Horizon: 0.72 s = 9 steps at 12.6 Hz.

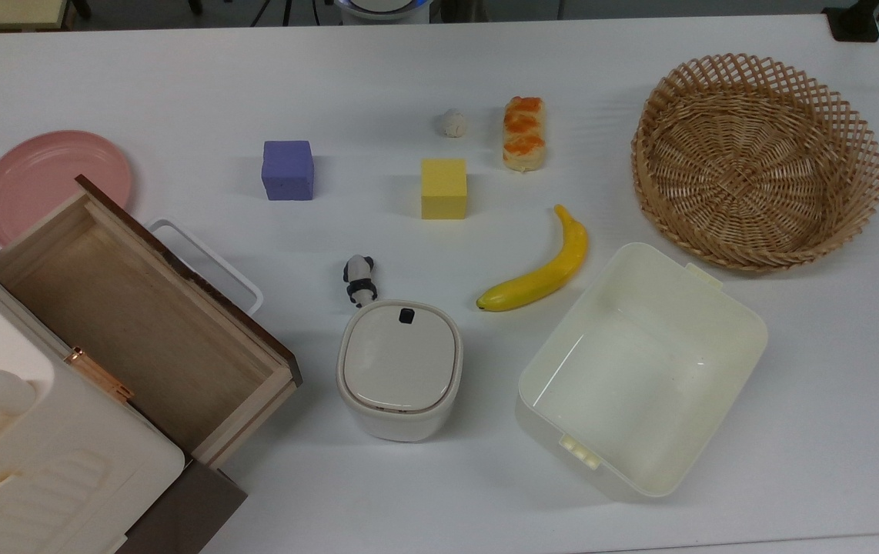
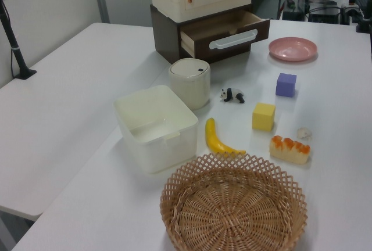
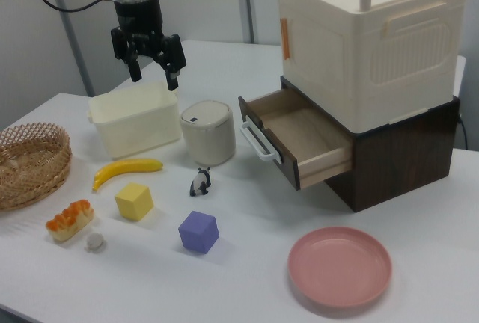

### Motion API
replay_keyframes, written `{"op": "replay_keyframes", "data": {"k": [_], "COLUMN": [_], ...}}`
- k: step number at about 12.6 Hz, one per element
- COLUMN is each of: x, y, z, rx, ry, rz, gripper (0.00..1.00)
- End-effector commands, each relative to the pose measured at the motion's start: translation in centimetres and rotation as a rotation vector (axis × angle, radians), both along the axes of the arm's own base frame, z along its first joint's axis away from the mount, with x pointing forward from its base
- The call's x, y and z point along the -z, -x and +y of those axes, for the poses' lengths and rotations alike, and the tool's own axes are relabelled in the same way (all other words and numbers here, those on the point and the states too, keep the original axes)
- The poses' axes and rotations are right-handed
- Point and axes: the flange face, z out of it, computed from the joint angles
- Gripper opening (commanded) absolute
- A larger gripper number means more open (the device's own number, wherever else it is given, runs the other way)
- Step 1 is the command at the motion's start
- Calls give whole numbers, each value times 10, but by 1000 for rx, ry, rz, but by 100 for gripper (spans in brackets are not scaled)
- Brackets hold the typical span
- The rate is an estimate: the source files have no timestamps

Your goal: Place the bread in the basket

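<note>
The bread (image 1: 523, 133) is a small pale-yellow loaf with orange glazed patches, lying on the white table left of the basket (image 1: 757, 160) in the top view. The bread (image 2: 289, 149) also lies just beyond the basket (image 2: 233, 211) in the left view. At the right view's lower left the bread (image 3: 69, 220) sits in front of the basket (image 3: 30, 163). My gripper (image 3: 153, 72) hangs open and empty high up, far from the bread.
Around the bread lie a whitish ball (image 1: 452, 123), a yellow cube (image 1: 443, 188), a banana (image 1: 542, 265) and a purple cube (image 1: 287, 170). A lidded white pot (image 1: 399, 369), a toy panda (image 1: 359, 278), a pink plate (image 1: 51, 181) and an open drawer (image 1: 139, 319) stand further left.
</note>
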Motion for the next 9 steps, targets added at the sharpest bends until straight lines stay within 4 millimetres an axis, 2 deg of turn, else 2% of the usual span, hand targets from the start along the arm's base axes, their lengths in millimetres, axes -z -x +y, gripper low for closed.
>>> {"op": "replay_keyframes", "data": {"k": [1, 7, 9], "x": [2, 3, 18], "y": [0, -3, -13], "z": [3, 2, 6], "rx": [-16, -20, -20], "ry": [10, 11, 12], "rz": [-19, -28, -5], "gripper": [100, 100, 100]}}
